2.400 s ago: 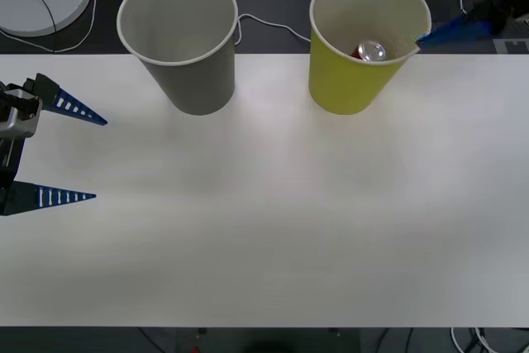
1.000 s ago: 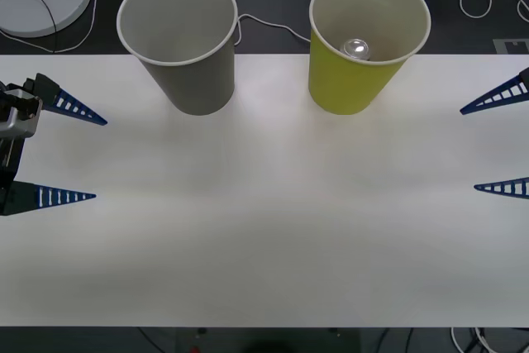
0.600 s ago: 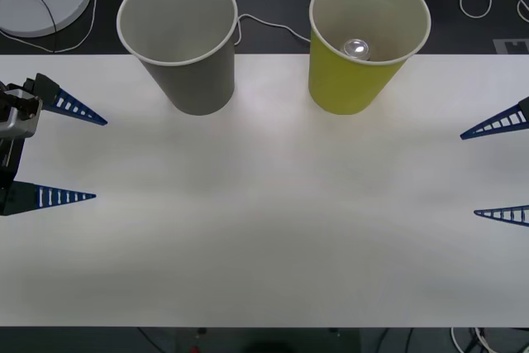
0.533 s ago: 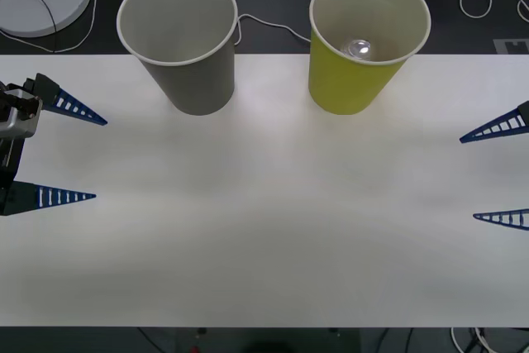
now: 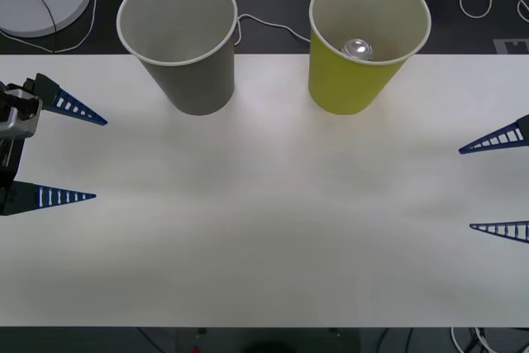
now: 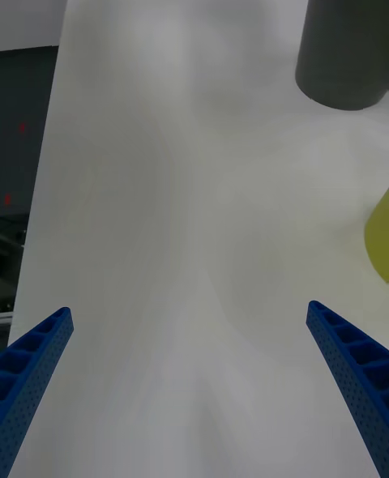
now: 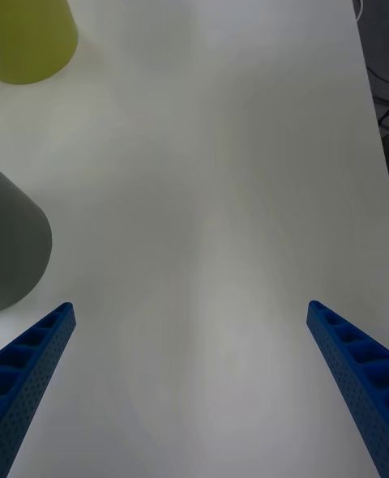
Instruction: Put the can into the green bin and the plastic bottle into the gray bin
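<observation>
Can (image 5: 358,48) standing upright inside green bin (image 5: 355,80), silver top showing, at about 1 o'clock on the white counter (image 5: 264,229). Gray bin (image 5: 186,72) upright at 11 o'clock, apart from the green one. Left hand (image 5: 87,155) at 9 o'clock, blue fingers spread wide, gripping nothing. Right hand (image 5: 465,188) at 3 o'clock, likewise spread and holding nothing, well away from both bins.

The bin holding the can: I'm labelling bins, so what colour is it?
Yellow-green with a white rim: the green bin, best seen in the front view, can inside.
</observation>
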Robot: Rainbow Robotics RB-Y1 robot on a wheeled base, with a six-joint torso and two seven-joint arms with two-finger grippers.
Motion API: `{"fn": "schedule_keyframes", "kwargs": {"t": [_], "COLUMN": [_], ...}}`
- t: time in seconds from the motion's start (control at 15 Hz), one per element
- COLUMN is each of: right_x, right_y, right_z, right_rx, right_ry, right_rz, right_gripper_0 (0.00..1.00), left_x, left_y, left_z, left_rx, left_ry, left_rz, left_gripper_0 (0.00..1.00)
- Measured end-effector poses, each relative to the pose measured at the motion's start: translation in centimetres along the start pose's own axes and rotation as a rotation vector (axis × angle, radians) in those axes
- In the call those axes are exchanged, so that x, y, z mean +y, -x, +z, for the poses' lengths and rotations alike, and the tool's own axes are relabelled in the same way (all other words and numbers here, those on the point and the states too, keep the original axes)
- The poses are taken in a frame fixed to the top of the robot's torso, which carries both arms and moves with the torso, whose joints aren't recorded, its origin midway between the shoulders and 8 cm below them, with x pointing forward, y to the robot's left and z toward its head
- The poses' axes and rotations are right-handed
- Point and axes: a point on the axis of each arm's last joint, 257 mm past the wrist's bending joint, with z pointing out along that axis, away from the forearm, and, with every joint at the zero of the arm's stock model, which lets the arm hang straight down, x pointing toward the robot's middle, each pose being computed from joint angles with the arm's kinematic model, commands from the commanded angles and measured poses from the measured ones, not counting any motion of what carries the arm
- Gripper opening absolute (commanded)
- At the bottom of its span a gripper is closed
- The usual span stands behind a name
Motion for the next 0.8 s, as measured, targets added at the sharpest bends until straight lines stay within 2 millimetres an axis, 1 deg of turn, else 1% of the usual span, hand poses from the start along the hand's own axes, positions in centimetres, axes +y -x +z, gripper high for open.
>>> {"fn": "schedule_keyframes", "kwargs": {"t": [0.2, 0.33, 0.53, 0.8], "right_x": [-0.5, -0.7, -0.9, -0.9], "right_y": [-0.4, -0.7, -1.2, -1.2], "right_z": [-1.2, -1.5, -1.7, -1.7], "right_rx": [0.038, 0.057, 0.079, 0.080], "right_ry": [-0.009, -0.011, -0.017, -0.018], "right_rz": [-0.013, -0.018, -0.018, -0.019], "right_gripper_0": [1.00, 1.00, 1.00, 1.00], "left_x": [0.0, 0.0, 0.0, 0.0], "left_y": [0.0, 0.0, 0.0, 0.0], "left_z": [0.0, 0.0, 0.0, 0.0], "left_rx": [0.000, 0.000, 0.000, 0.000], "left_ry": [0.000, 0.000, 0.000, 0.000], "left_rz": [0.000, 0.000, 0.000, 0.000], "left_gripper_0": [1.00, 1.00, 1.00, 1.00]}}
